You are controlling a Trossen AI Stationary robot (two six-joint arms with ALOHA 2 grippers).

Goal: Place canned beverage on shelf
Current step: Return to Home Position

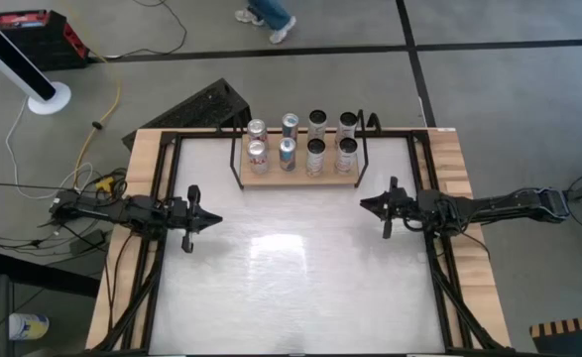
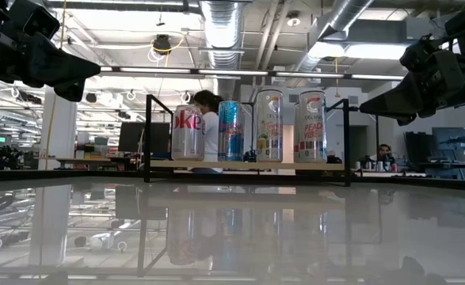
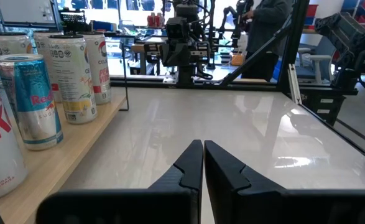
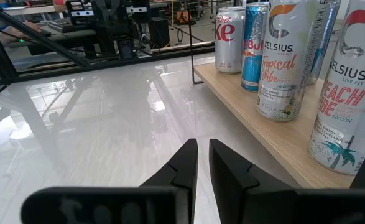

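Observation:
The shelf point(image 1: 298, 178), a light-wood board in a black wire frame, stands at the table's far middle. Several cans stand upright on it in two rows: Diet Coke cans point(image 1: 257, 152) at the left, blue Red Bull cans point(image 1: 288, 151), then tall Celsius cans point(image 1: 346, 154). In the low view the cans point(image 2: 249, 125) stand in a row. My left gripper point(image 1: 214, 219) is shut and empty above the table's left side. My right gripper point(image 1: 366, 204) is slightly open and empty above the table's right side. Both point toward the table's middle.
The white tabletop point(image 1: 291, 278) lies between and in front of the grippers. A black crate point(image 1: 206, 107) sits off the far-left corner. People show in the room beyond the table point(image 2: 208, 107). A person's feet point(image 1: 271, 20) show on the floor.

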